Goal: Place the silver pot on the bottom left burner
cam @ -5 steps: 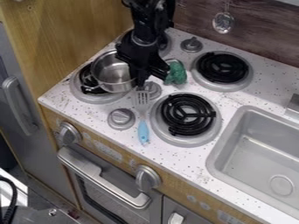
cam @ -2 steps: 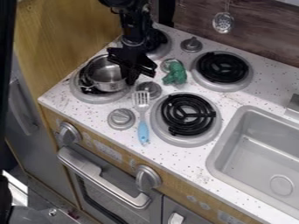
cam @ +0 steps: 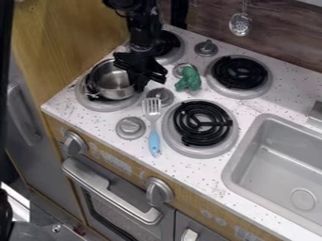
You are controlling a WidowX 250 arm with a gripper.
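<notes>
Claw (cam: 144, 82): grip unclear | beside shiny round metal pot (cam: 114, 83) | atop black coiled burner (cam: 94, 104)

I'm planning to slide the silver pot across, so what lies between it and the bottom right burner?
In the camera view, a round knob and a blue-handled spatula lie between the pot and that burner.
</notes>
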